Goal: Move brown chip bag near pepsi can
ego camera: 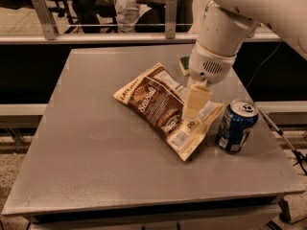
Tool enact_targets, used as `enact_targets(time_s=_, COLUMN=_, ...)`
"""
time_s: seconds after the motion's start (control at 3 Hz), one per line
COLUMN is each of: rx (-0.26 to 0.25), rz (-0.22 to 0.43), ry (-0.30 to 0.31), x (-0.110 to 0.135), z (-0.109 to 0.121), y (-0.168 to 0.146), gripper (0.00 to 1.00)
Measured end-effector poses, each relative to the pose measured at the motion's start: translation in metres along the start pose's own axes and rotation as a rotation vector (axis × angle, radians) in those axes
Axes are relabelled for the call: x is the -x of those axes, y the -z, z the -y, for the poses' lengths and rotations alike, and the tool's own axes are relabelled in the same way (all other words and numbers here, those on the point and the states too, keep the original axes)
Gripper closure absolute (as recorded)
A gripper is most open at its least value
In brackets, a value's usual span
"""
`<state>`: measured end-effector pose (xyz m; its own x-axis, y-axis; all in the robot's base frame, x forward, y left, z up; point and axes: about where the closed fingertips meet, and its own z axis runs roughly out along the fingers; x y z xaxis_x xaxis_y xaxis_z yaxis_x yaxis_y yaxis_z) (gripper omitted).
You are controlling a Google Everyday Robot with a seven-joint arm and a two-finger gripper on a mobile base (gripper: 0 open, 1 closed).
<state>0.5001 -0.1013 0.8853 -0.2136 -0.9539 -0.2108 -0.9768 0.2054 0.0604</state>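
On your grey table (pixel 86 152), the brown chip bag (pixel 153 104) lies diagonally mid-surface (lettering up). A green sponge (pixel 183 64) sits just behind it. Your gripper (pixel 193 116) is at the bag's right end, wide open above it. The pepsi can (pixel 236 127) stands upright just beside that end.
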Motion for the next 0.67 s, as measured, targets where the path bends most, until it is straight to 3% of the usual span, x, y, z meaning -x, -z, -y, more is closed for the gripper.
enact_targets(time_s=0.33, rx=-0.008, rz=0.006, ry=0.001, x=0.0023, z=0.0019, y=-0.0005, gripper=0.0)
enact_targets(time_s=0.67, rx=-0.008, rz=0.006, ry=0.001, x=0.0023, z=0.002, y=-0.0005, gripper=0.0)
